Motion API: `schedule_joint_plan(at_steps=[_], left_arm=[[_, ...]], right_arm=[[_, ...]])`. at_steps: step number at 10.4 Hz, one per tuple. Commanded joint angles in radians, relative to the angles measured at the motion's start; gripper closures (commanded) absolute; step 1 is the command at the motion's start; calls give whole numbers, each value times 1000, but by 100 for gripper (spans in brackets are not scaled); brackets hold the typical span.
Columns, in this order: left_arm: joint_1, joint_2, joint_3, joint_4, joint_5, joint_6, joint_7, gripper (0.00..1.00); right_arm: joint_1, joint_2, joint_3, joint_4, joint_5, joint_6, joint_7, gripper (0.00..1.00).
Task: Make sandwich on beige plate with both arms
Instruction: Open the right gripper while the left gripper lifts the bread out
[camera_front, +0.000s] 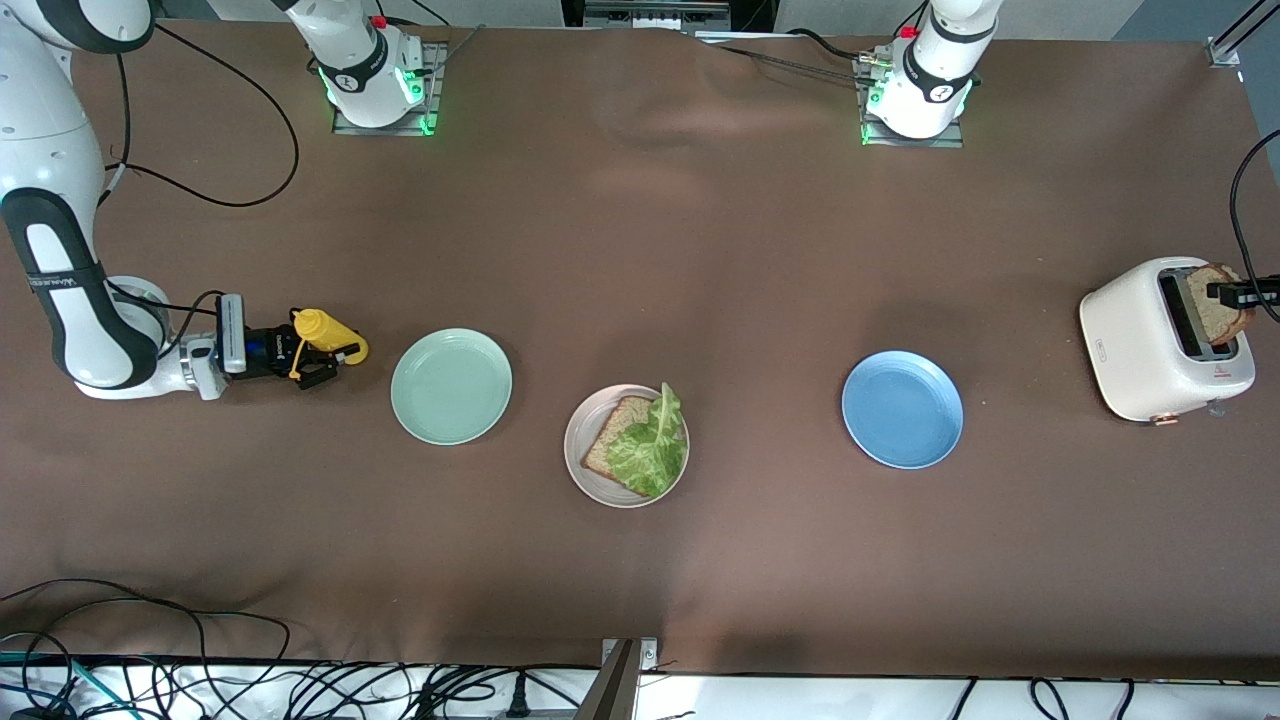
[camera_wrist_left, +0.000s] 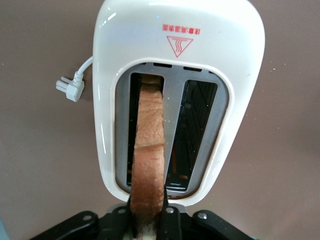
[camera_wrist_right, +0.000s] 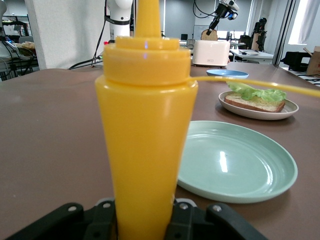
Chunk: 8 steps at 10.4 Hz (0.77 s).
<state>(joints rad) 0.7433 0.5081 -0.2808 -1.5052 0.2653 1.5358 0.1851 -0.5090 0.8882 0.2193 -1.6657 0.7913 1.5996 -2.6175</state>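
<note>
Sandwich assembly is partial: one bread slice (camera_front: 612, 437) lies on the beige plate (camera_front: 583, 475) with a ruffled lettuce leaf (camera_front: 652, 447) on top of it, and no second slice covers the leaf. That plate sits near the middle of the surface, closer to the front-camera edge than the two other plates. A mint green plate (camera_front: 451, 386) lies bare toward the right arm's end, and a blue plate (camera_front: 902, 408) lies bare toward the left arm's end. A white toaster (camera_front: 1140, 345) stands close to the edge at the left arm's end, its unplugged cord end (camera_wrist_left: 70, 88) resting on the surface beside it. The left gripper (camera_front: 1240, 293) is over the toaster, clenched on the top edge of a second bread slice (camera_wrist_left: 149, 160) that stands upright in one slot; the other slot is empty. The right gripper (camera_front: 320, 365) is low at the right arm's end of the surface, beside the mint green plate, grasping a yellow squeeze bottle (camera_front: 331, 335) around its body. In the right wrist view the bottle (camera_wrist_right: 145, 135) stands upright, its base hidden between the fingers.
</note>
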Motion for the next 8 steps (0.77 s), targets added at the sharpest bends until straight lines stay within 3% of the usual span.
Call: schedule_joint_plan(at_steps=[1, 8], left_arm=[[-4, -28, -17, 23, 31, -8, 8, 100], [-2, -217, -138, 60, 19, -199, 17, 100]], right_arm=[[-13, 31, 8, 47, 11, -1, -22, 100], [-8, 64, -17, 52, 16, 74, -87, 98]])
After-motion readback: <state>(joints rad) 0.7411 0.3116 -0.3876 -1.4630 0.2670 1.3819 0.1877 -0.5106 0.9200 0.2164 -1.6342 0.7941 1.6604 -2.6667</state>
